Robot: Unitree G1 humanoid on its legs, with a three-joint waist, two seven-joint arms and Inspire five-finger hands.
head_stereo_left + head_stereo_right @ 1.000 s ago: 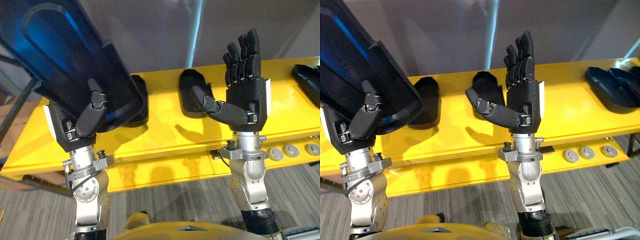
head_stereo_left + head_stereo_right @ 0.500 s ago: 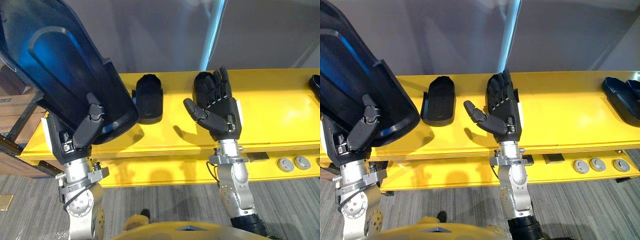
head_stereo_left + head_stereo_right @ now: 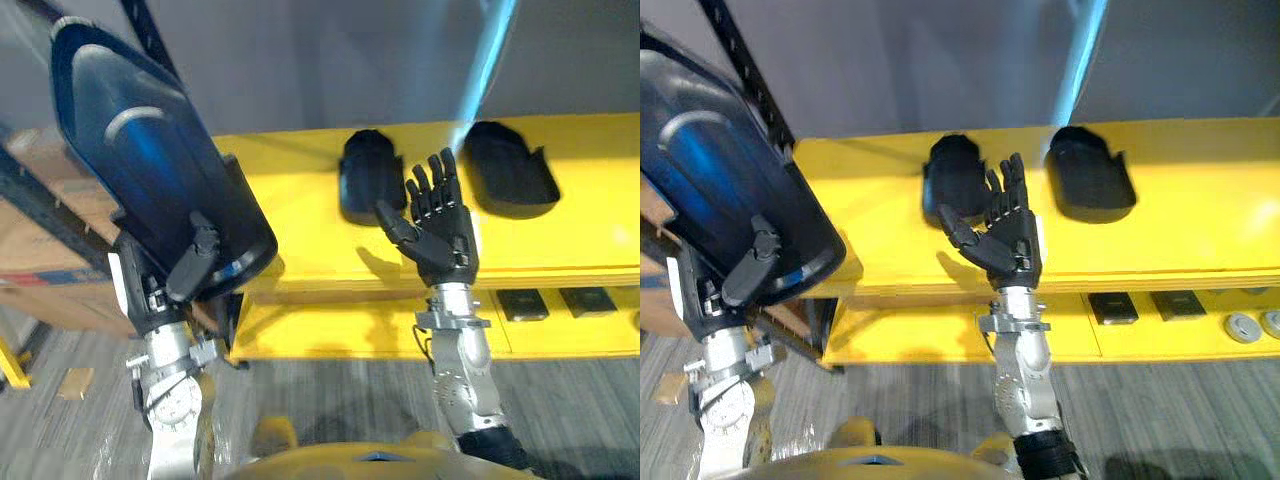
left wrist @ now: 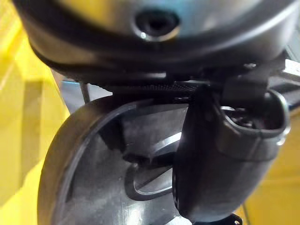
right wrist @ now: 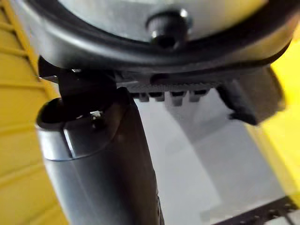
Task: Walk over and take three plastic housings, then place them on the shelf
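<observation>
- The yellow shelf [image 3: 570,240] is the biggest thing here, long with a flat top.
- The big housing [image 3: 140,170] is a dark, shiny plastic shell, held up high and tilted on the robot's left. It looks stiff and light, but it is wide and smooth, so I think it could swing or slip. Its thick rim is the best place to grab.
- Two small ones lie on the shelf top: the near housing [image 3: 365,175] just past the right hand, and the far housing [image 3: 510,170] beside it. They are probably hard and light too, so take them by the edge.
- The left hand [image 3: 170,290] grips the big housing's low rim, with its thumb pressed inside.
- The right hand [image 3: 440,235] is up with its fingers straight and spread, holding nothing.
</observation>
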